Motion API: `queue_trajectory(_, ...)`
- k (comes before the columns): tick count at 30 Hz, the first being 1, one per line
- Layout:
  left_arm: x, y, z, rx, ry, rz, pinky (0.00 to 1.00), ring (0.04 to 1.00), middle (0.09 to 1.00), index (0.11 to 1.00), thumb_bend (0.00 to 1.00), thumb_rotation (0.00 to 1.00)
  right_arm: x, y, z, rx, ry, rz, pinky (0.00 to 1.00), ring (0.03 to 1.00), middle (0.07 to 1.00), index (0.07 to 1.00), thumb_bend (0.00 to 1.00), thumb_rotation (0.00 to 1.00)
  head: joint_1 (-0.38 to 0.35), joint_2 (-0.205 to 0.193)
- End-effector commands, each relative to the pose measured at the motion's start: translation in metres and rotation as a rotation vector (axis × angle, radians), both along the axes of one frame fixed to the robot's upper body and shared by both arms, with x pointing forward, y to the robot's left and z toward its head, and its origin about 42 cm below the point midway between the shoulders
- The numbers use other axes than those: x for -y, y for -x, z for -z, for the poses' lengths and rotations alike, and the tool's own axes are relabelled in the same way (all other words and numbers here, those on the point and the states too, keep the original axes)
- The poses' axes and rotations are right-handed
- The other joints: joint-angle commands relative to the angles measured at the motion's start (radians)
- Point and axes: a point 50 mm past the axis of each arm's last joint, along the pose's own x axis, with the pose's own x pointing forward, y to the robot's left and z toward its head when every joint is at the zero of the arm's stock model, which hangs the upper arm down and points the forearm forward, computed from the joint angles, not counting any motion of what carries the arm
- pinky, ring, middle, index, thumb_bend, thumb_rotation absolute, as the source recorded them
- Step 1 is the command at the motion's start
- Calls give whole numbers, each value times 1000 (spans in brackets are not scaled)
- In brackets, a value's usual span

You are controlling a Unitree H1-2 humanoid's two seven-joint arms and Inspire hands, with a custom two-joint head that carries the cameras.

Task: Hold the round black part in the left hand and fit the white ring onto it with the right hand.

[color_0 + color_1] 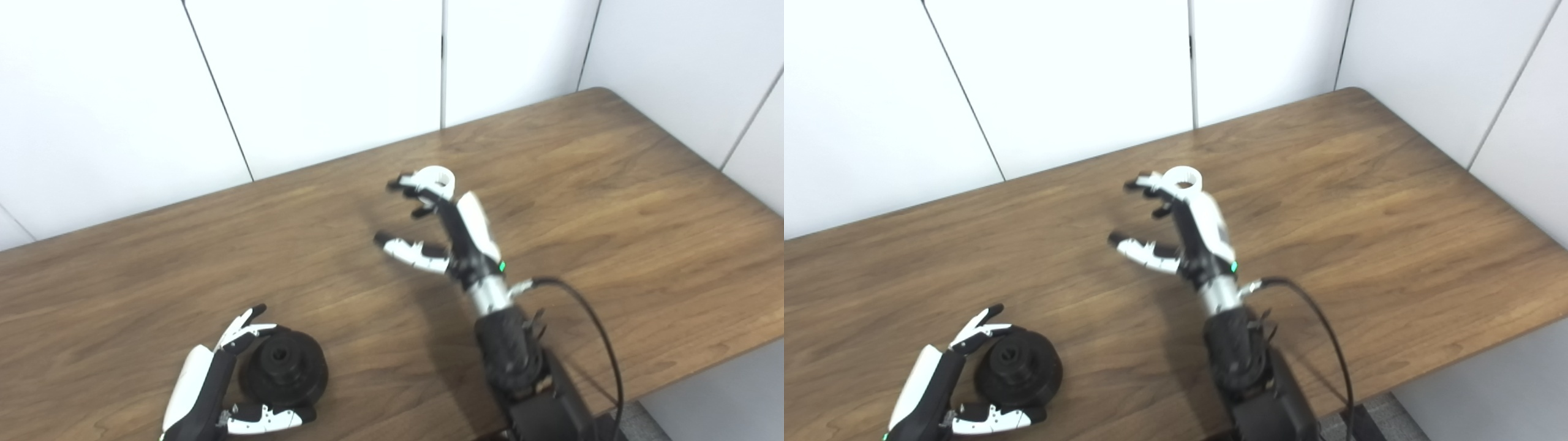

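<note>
The round black part (283, 366) lies flat on the wooden table (612, 202) at the near left, its centre hole facing up. My left hand (208, 383) is open and cups it from the left, with the fingers along its far rim and the thumb along its near rim. The white ring (438, 178) lies on the table in the middle. My right hand (438, 229) is open in the air in front of it. Its fingertips (405, 182) are well above the ring's height and the thumb is spread wide toward the left. Nothing is between its fingers.
White wall panels (318, 73) stand right behind the table's far edge. The table's right corner (603, 92) and near-right edge (704, 361) are in view. A black cable (603, 343) loops off my right forearm.
</note>
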Motion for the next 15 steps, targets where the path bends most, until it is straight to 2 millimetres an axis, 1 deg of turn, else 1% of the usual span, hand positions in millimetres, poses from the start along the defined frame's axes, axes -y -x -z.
queue_trajectory(1, 1, -1, -3, 12, -12, 16, 904, 969, 944, 579, 920, 190, 2, -9, -30, 98, 14, 7, 651, 776, 852, 748, 574, 318, 2, 1)
queue_trajectory(6, 4, -1, -1, 6, -27, 22, 964, 982, 947, 579, 919, 198, 21, -27, -55, 140, 62, 41, 646, 766, 838, 742, 598, 355, 6, -1)
queue_trajectory(10, 6, 0, 0, -4, -40, 24, 996, 996, 951, 581, 924, 195, 31, -38, -74, 153, 95, 55, 615, 754, 830, 736, 606, 336, 10, -3)
queue_trajectory(15, 9, -1, 2, 8, -73, 28, 1000, 1000, 953, 584, 934, 198, 43, -54, -93, 161, 125, 76, 585, 742, 819, 726, 621, 319, 20, -10)
